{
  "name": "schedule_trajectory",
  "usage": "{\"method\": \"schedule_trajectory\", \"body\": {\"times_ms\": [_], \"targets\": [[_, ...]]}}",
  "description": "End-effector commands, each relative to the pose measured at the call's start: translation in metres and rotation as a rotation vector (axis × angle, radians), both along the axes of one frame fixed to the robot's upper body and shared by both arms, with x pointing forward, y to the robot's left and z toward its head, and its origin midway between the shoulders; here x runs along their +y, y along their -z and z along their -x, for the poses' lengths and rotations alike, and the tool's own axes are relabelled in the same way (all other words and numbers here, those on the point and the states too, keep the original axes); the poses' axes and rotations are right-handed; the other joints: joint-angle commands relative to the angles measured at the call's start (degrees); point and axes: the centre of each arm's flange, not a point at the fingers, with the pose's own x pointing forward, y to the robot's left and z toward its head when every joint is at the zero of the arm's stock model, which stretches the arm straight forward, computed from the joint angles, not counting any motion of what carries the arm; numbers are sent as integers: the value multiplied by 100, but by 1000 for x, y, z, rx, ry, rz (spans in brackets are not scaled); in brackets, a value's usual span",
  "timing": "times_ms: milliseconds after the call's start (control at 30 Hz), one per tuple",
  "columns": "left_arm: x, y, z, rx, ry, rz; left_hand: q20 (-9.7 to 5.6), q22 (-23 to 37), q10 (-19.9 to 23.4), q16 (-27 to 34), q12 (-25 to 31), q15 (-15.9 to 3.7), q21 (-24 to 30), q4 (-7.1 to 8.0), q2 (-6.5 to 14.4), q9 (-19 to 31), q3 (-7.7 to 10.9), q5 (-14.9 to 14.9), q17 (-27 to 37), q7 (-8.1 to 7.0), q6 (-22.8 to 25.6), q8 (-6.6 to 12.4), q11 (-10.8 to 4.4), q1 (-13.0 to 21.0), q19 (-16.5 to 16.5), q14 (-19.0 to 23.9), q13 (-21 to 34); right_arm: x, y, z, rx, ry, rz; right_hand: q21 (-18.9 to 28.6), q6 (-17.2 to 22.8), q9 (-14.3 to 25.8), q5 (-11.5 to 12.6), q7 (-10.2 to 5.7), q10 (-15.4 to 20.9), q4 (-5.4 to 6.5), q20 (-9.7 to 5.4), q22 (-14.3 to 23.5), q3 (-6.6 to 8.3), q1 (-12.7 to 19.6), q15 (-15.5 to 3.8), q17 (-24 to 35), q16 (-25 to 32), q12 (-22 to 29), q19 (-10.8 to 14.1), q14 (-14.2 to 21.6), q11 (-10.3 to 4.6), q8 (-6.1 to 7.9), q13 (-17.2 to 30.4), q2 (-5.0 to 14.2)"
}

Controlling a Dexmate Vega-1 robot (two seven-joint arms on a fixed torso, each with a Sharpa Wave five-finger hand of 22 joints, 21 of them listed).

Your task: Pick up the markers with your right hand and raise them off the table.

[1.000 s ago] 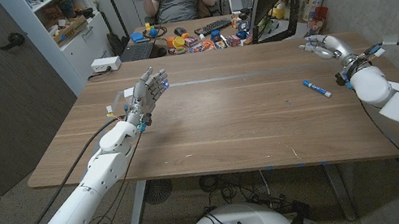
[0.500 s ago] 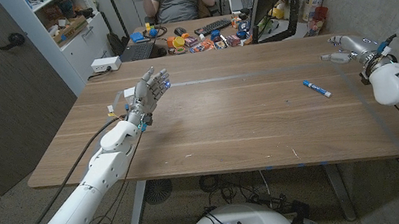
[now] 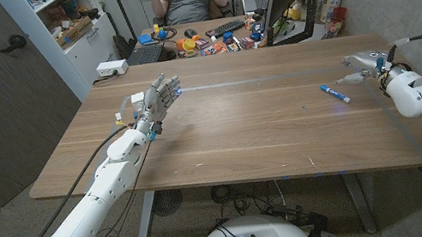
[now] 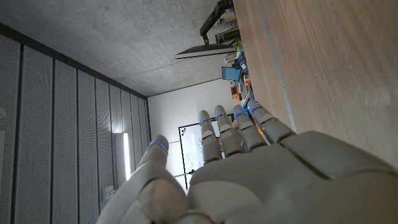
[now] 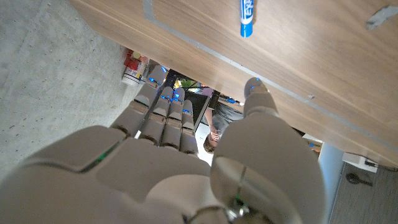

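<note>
Marker [image 3: 334, 93] seen lying on table [image 3: 249, 138], right side, long axis slanted far-left to near-right. Right hand [image 3: 362, 62] held just right of it, slightly farther back, fingers apart, nothing gripped. Left hand [image 3: 157, 98] raised far left, fingers spread, well apart from marker.

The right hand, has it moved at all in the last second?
Yes. The right hand has dropped closer to the table top and turned, judged against the blue marker, which stayed put.

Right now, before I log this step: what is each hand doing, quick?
Left hand: open, fingers apart, holding nothing.
Right hand: open, empty, beside the blue marker, not touching it.
</note>
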Motion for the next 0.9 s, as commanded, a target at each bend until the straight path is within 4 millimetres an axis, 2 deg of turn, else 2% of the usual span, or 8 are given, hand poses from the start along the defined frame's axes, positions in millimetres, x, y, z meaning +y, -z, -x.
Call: {"method": "schedule_trajectory", "body": {"times_ms": [33,233,333,400,567,767,867,900], "targets": [[-1,3,1,-13,-4,-24,-405,24,111,26,45,-336,47,-36,57,15,26,-2,19,94,218,73,-8,-9,78,55,5,6,5,-19,136,18,124,-29,203,27,96,101,188,29,-4,19,-60,-46,-2,39,48,66,131,133,-12,76,10,-40],[-1,1,2,-14,-6,-28,-411,24,144,31,55,-341,50,-40,59,15,28,-3,19,121,268,81,-2,-11,89,74,5,5,3,-27,171,13,167,-81,299,31,161,42,252,131,-1,24,-230,-269,-87,57,78,69,147,259,-54,81,18,-146],[-2,1,2,-13,-6,-34,-413,24,155,34,57,-349,51,-42,61,15,29,-3,19,130,285,82,-13,-12,94,85,5,4,2,-30,189,15,183,-108,506,36,234,-91,463,186,-37,30,-323,-364,-179,79,125,131,211,400,-114,134,25,-135],[-2,1,2,-16,-6,-37,-412,24,154,37,56,-355,51,-43,62,15,30,-3,19,135,287,79,-14,-12,95,95,5,3,2,-32,202,19,193,-114,813,28,324,-80,736,190,-25,37,-395,-353,-186,96,214,199,354,661,-102,206,13,-106],[-4,3,2,-12,-4,-39,-415,24,166,36,57,-359,57,-47,64,16,31,-3,19,164,285,69,-27,-14,115,101,5,0,1,-36,230,21,210,-108,1005,15,396,-99,963,172,-43,42,-441,-287,-230,110,276,243,505,850,-165,229,-2,-68],[-10,2,3,-11,-3,-52,-405,24,204,42,68,-344,62,-51,63,16,31,-5,19,178,318,72,-4,-17,132,124,6,-1,3,-39,255,30,230,-178,887,13,449,-125,809,165,-73,48,-456,-228,-282,128,225,154,414,730,-202,146,-2,-2],[-13,0,3,-20,8,-63,-409,24,214,39,68,-347,62,-56,56,14,28,-6,19,270,336,68,-4,-22,140,124,6,5,4,-40,277,45,283,-215,886,10,476,-144,761,161,-87,50,-471,-199,-272,134,175,119,374,613,-200,125,-2,24],[-14,0,4,-22,12,-66,-412,24,220,37,67,-355,60,-57,60,13,29,-5,19,358,361,67,-5,-25,141,125,5,6,5,-40,286,40,285,-226,883,9,483,-181,760,167,-96,51,-479,-204,-270,136,161,113,360,579,-202,117,-3,33]]}}
